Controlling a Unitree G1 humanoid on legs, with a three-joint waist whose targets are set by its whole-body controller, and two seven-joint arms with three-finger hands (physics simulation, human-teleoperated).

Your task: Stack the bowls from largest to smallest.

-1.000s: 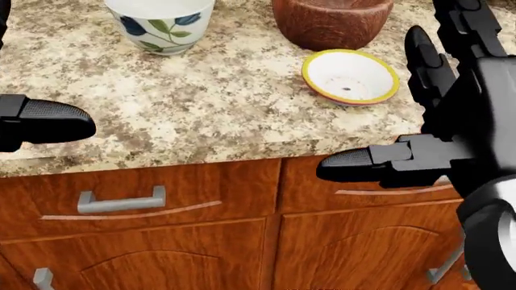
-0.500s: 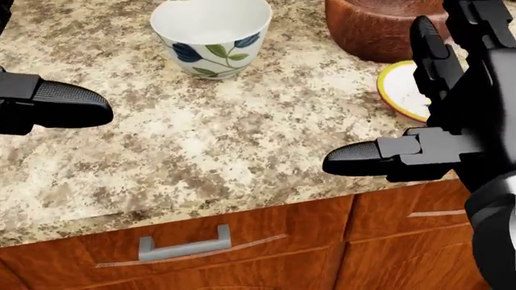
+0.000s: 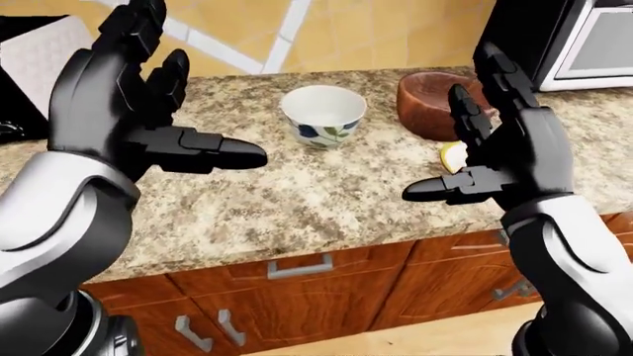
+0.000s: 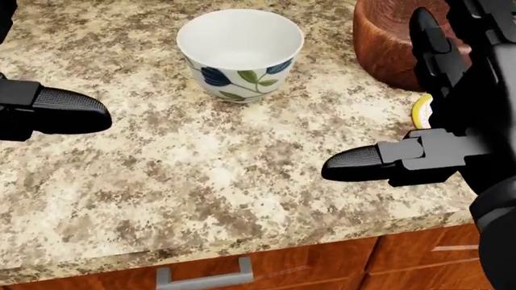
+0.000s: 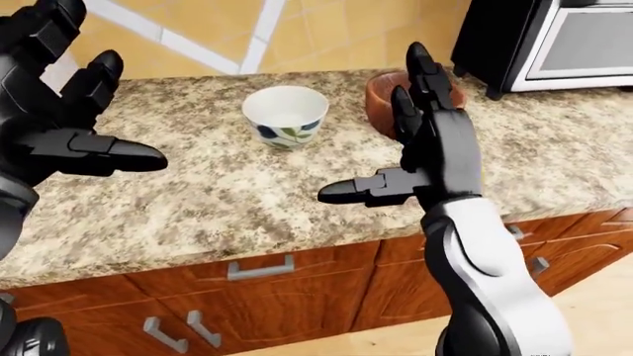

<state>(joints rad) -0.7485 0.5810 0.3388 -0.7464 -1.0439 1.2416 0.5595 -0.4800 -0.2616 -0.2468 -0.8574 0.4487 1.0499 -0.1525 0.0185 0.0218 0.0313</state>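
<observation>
Both hands, the left hand point(image 3: 128, 119) and right hand point(image 3: 510, 159), hover spread wide and empty over the counter point(image 4: 201, 175). Since a second ago the head view has moved: the floral bowl point(image 4: 240, 53) now sits top centre, the brown bowl point(image 4: 387, 42) upper right, and the yellow-rimmed bowl point(image 4: 420, 112) is nearly hidden behind the right hand.

Left hand point(image 3: 139, 111): black, three-fingered, raised at the left of the left-eye view; fingers spread upward, thumb pointing toward the right; holds nothing. Left forearm: white shell, rising from the lower left corner.

Right hand point(image 3: 499, 148): black, raised at the right; fingers upright and apart, thumb pointing left; holds nothing. Right forearm: white shell, climbing from the lower right.

Palms face each other, well apart.
</observation>
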